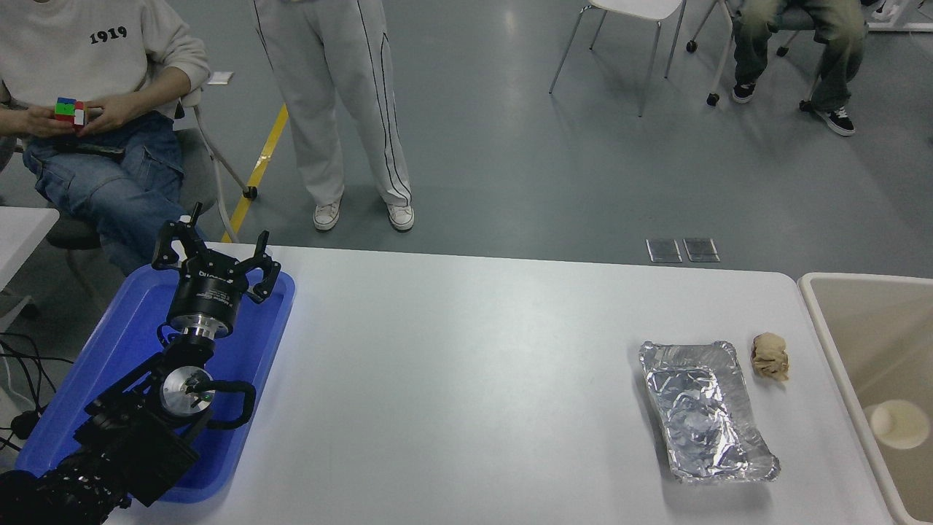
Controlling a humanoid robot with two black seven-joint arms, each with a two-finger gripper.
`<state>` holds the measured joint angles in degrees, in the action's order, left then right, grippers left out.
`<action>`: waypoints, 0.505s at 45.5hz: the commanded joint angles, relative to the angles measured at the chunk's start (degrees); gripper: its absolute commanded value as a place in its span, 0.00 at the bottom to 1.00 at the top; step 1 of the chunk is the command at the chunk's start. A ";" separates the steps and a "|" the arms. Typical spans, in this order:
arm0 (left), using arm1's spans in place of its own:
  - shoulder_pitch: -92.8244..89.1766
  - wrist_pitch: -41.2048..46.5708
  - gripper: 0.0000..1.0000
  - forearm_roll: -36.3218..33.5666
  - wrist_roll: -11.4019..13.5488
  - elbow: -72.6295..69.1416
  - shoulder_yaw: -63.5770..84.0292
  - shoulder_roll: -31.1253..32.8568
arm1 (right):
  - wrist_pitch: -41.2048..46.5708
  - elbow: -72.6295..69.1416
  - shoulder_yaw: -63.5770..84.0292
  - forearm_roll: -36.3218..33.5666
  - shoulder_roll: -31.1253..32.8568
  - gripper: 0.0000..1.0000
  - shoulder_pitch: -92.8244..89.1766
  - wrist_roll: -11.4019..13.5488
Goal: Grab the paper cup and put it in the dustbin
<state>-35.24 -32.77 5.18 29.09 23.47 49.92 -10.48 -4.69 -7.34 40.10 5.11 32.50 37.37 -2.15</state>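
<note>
The paper cup (900,424), white with a cream inside, is falling inside the dustbin (816,306), a large beige bin at the table's right edge. Its round rim faces up near the bin's left wall. My left gripper (216,248) is open and empty, parked over the blue tray at the lower left. My right arm and gripper are out of view.
A blue tray (270,328) lies at the table's left under my left arm. A crinkled foil tray (703,412) and a crumpled tan paper ball (770,356) sit at the right, beside the bin. People sit and stand beyond the table's far edge.
</note>
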 commanded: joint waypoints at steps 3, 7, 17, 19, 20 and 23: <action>0.00 0.07 1.00 0.00 0.00 0.00 0.00 0.02 | -1.38 -0.65 -6.88 0.52 0.10 0.99 -0.54 0.04; 0.00 -0.01 1.00 0.00 0.00 0.00 0.00 -0.07 | -1.29 -1.79 -7.58 0.43 0.37 1.00 0.43 0.04; -0.09 0.07 1.00 0.00 -0.08 0.00 0.00 0.02 | -1.12 -10.56 -7.93 0.60 6.33 1.00 5.69 -0.05; 0.00 -0.01 1.00 0.00 0.00 0.00 0.00 0.02 | -1.12 -14.78 -7.40 0.60 9.14 1.00 7.54 -0.05; 0.00 0.07 1.00 0.00 -0.08 0.00 0.00 0.02 | -1.12 -16.98 -7.32 0.60 10.46 1.00 8.50 -0.05; -0.09 -0.01 1.00 0.00 -0.09 0.00 0.00 0.02 | -1.03 -23.84 -6.27 1.13 13.54 1.00 11.93 -0.05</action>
<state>-35.25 -32.74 5.18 29.07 23.47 49.92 -10.49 -5.75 -15.59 33.12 5.64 37.29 41.53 -2.14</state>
